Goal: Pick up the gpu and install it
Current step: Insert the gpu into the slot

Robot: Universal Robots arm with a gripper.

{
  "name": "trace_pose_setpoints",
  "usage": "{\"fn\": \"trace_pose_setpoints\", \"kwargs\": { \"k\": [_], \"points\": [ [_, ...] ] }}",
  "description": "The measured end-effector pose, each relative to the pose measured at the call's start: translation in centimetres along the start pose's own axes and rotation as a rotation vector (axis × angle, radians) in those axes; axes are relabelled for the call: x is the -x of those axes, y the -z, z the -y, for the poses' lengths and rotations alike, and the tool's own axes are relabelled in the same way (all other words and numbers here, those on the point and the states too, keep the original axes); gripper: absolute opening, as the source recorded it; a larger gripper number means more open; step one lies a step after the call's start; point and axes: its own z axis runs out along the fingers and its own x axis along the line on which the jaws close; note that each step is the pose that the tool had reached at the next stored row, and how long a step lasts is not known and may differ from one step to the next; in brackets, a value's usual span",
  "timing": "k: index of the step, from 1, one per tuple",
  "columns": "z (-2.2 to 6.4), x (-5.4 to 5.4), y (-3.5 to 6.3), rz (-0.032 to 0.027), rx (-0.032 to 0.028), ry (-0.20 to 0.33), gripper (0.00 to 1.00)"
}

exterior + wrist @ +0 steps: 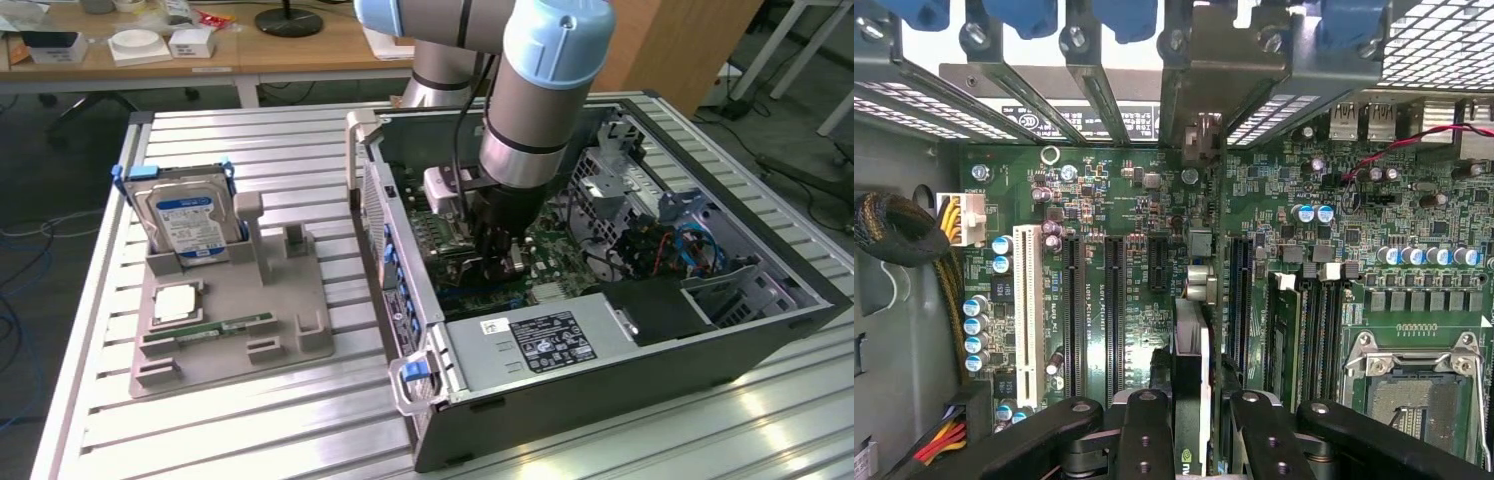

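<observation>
The gpu stands edge-on between my fingers in the wrist view, a thin dark card with a pale metal part toward the case's rear bracket openings. My gripper is shut on it, just above the green motherboard, between the long black expansion slots and the memory slots. In the exterior view my gripper reaches straight down into the open computer case. There the arm hides most of the card.
A grey power supply fills the case's near end, with cables and drive cages at the exterior view's right. On that view's left a grey holder tray carries a silver hard drive and a green memory stick.
</observation>
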Motion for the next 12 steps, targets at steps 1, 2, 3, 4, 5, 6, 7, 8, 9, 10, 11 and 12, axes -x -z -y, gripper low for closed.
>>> {"fn": "trace_pose_setpoints", "kwargs": {
  "k": [1, 2, 3, 4, 5, 6, 7, 8, 9, 10, 11, 12],
  "points": [
    [0.0, 0.0, -0.01, 0.0, -0.0001, 0.0, 0.27],
    [0.0, 0.0, -0.07, 0.0, -0.0001, 0.0, 0.27],
    [-0.01, -0.01, -0.17, -0.0005, 0.0001, 0.0, 0.27],
    [-0.03, -0.01, -0.28, -0.0004, 0.0, 0.0, 0.27],
    [-0.04, -0.02, -0.34, 0.0, -0.0002, 0.0, 0.27],
    [-0.04, -0.02, -0.35, 0.0001, -0.0001, 0.0, 0.27],
    [-0.05, -0.02, -0.35, 0.0, -0.0001, 0.0, 0.27],
    [-0.05, -0.01, -0.35, 0.0, -0.0001, 0.0, 0.27],
    [-0.05, -0.01, -0.35, 0.0, 0.0, 0.0, 0.27],
    [-0.05, -0.01, -0.34, -0.0001, 0.0, 0.0, 0.27],
    [-0.05, -0.02, -0.35, -0.0001, 0.0, 0.0, 0.27],
    [-0.05, -0.02, -0.35, 0.0, 0.0, 0.0, 0.27]
  ]
}}
